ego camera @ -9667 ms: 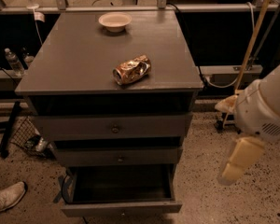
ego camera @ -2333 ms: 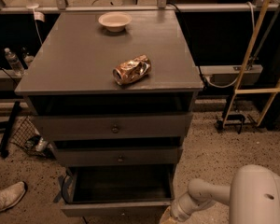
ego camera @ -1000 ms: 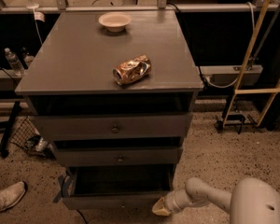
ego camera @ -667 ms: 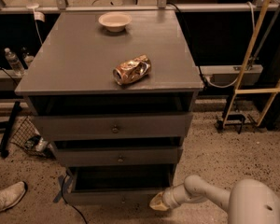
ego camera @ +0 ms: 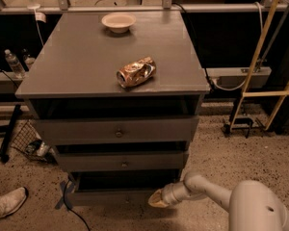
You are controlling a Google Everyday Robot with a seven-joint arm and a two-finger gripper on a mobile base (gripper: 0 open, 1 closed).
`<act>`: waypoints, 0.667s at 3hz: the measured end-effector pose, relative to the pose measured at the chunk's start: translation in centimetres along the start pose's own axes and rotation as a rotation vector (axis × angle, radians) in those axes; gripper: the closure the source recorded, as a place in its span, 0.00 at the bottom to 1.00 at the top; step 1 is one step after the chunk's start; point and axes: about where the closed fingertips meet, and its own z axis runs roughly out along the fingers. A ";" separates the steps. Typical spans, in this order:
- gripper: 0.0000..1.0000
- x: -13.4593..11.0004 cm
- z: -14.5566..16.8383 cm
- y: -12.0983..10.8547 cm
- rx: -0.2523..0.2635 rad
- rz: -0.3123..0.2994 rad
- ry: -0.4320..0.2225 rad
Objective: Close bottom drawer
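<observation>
Your gripper (ego camera: pixel 159 199) is low down, under the front right corner of the bench (ego camera: pixel 77 71), right at the bottom drawer's (ego camera: pixel 111 197) right end. It is shut. The drawer sticks out only a little. Open floor (ego camera: pixel 221 158) lies to its right.

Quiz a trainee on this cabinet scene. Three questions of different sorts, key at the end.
1. True or false: the claw sits low, by the right end of the bottom drawer front.
2. On the cabinet top, what lies nearer the front edge than the bowl? A. mug B. crushed can C. sponge
3. Fill in: the white thing on the floor at far left is a ____.
Key: 1 true; 2 B; 3 shoe.
</observation>
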 end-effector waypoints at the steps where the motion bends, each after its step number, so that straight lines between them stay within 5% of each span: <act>1: 1.00 -0.2 0.1 -0.2 0.000 -0.006 -0.002; 2: 1.00 -0.1 0.1 -0.2 0.022 0.000 0.002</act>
